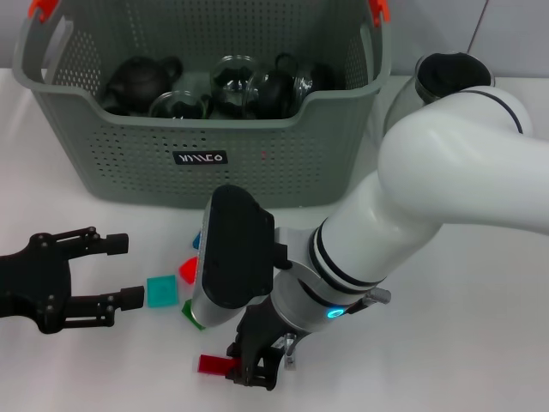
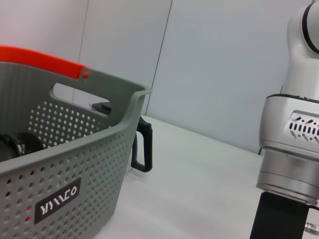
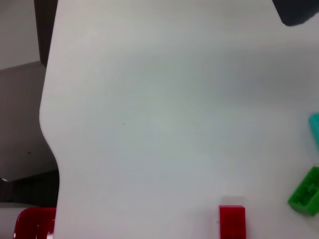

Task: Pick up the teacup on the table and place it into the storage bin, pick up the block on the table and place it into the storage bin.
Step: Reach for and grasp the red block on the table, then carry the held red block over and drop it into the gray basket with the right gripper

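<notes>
Red block (image 1: pixel 212 364) seemingly touching right claw (image 1: pixel 249 367).

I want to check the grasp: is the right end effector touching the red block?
Touching. In the head view the right end effector is lowered to the table and its fingers close around one end of the red block.

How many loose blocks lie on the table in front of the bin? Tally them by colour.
red blocks: 2, one by the right gripper
teal block: 1, beside the open left gripper
green block: 1, mostly hidden by the right arm
blue block: 1, mostly hidden too
Total: 5 in view
</notes>
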### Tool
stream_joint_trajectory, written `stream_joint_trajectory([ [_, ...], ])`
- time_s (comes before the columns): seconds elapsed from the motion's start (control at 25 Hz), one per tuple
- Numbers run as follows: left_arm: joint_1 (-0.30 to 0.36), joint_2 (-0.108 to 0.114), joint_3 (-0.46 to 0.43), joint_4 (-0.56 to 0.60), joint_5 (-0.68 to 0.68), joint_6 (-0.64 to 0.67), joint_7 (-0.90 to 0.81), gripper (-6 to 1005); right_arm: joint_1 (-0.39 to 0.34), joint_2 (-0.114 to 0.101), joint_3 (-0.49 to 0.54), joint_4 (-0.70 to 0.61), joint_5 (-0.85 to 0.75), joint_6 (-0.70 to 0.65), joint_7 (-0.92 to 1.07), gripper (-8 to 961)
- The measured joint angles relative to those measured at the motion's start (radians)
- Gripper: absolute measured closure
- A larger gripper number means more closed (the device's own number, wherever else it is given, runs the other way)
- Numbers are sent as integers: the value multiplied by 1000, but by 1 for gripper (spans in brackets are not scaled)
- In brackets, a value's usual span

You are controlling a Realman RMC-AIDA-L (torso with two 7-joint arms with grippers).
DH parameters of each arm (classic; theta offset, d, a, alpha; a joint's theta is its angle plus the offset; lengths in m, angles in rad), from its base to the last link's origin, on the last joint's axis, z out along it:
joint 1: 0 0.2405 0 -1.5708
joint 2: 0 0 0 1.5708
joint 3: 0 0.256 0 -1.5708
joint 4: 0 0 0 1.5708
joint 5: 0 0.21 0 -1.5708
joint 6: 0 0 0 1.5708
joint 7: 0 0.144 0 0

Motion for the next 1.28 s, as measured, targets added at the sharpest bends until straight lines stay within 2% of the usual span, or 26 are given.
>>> stream_joint_trajectory([
  [0.56,0,0,0,-3,0,4,-2,169,1,-1,1,-3,-2,-4,0,752],
  [0.88,0,5,0,-3,0,7,-2,169,-7,-12,13,-36,-2,-16,8,752],
  [1.12,4,12,-2,-4,1,19,-4,169,-16,-22,57,-64,-3,-56,8,752],
  [1.28,7,16,-5,-5,1,22,-5,169,-41,-23,135,-102,-34,-100,1,751],
])
